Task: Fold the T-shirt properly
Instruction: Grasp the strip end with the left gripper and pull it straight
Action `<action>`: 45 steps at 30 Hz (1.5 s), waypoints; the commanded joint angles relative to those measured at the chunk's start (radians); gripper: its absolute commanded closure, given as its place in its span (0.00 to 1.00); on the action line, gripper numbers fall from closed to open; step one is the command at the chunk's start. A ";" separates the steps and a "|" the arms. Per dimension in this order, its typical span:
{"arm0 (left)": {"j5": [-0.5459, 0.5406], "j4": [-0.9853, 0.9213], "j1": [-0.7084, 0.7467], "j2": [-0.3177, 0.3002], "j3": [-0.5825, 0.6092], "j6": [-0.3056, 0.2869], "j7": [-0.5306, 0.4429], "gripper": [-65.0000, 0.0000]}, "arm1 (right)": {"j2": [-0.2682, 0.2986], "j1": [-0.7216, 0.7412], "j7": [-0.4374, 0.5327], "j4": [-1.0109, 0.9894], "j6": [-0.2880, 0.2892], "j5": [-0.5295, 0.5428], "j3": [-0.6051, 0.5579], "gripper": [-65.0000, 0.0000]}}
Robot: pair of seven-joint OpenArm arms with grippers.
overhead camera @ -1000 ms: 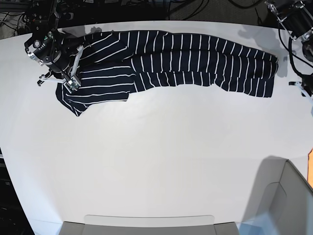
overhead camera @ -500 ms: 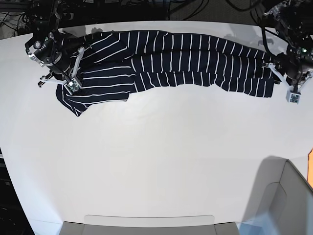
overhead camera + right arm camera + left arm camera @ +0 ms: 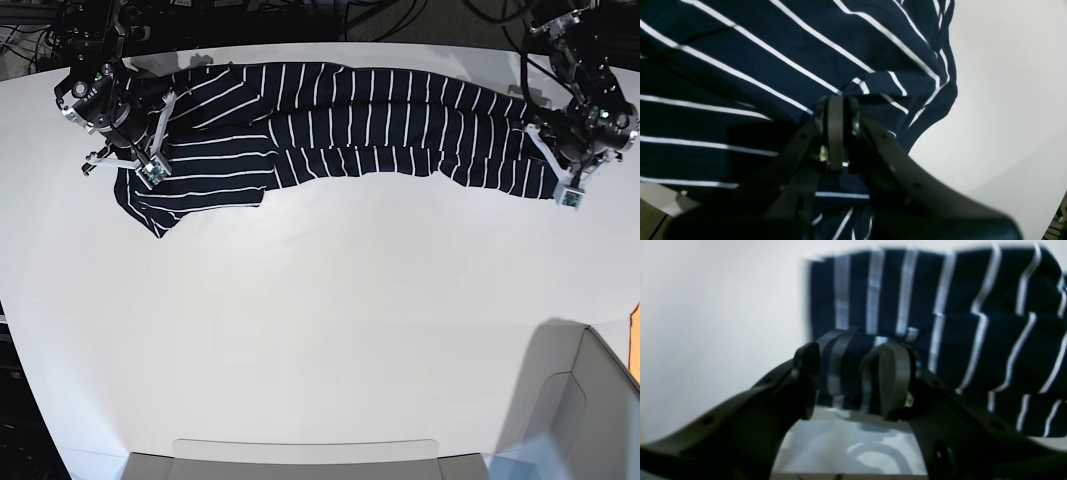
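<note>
- Shirt [image 3: 350, 125]: lies along the upper edge of the table [image 3: 320, 330] in the base view, running from upper left to upper right, bunched into a long band with one wider flap hanging lower at the left end.
- Right gripper [image 3: 152, 170], upper left of the base view: its jaws are pressed together on the shirt. In the right wrist view [image 3: 835, 110] they meet in a single line with a small pucker of striped cloth just above them. Judgement: you have a pinch here, though how many layers it holds I cannot tell. Keep it closed and steady as the anchor.
- Centre of frame: bare table below the shirt. Judgement: this is the room you need for dragging the band down and flattening it, so pull toward the lower frame, not sideways.
- Left gripper [image 3: 568, 190], upper right of the base view: jaws spread wide. In the left wrist view [image 3: 846, 380] the shirt's edge sits between the two pads and nothing is gripped. The view is blurred, so contact with the cloth cannot be told.
- Judgement on the step: you are setting the second pinch. Let the arm settle, get the lower pad under the hem, and close on the edge only.
- Risk, as I judge it: closing too deep would take extra folds and give a crooked lift.
</note>
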 commanded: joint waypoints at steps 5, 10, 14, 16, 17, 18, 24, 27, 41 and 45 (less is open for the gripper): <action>0.004 -0.124 -0.064 -0.090 -0.009 0.004 -0.002 0.54 | 0.010 -0.011 0.017 0.016 -0.004 -0.009 0.007 1.00; 0.004 -0.229 -0.075 -0.113 -0.008 0.004 -0.019 0.54 | -0.008 -0.004 0.017 0.016 -0.004 -0.081 0.003 1.00; 0.005 -0.239 -0.090 -0.124 -0.006 0.004 -0.022 0.54 | -0.028 -0.002 0.017 0.021 -0.004 -0.134 0.003 1.00; 0.008 -0.241 -0.090 -0.124 -0.006 0.004 -0.022 0.55 | -0.036 0.006 0.017 0.021 -0.004 -0.141 0.003 1.00; 0.020 -0.241 -0.090 -0.122 -0.006 0.004 -0.021 0.57 | -0.037 0.007 0.017 0.021 -0.004 -0.141 0.005 1.00; 0.040 -0.241 -0.091 -0.122 -0.008 0.004 -0.021 0.60 | -0.037 0.007 0.017 0.021 -0.004 -0.141 0.005 1.00; 0.165 -0.243 -0.090 -0.078 0.020 0.004 -0.101 0.77 | -0.049 0.013 0.017 0.021 -0.004 -0.141 0.007 1.00; 0.232 -0.244 -0.091 -0.074 0.087 0.004 -0.108 0.65 | -0.051 0.013 0.017 0.021 -0.004 -0.141 0.005 1.00; 0.255 -0.201 -0.114 -0.117 0.162 0.004 -0.002 0.46 | -0.049 0.012 0.017 0.021 -0.004 -0.141 0.005 1.00; 0.254 -0.178 -0.119 -0.117 0.155 0.004 -0.002 0.46 | -0.049 0.012 0.017 0.021 -0.004 -0.141 0.005 1.00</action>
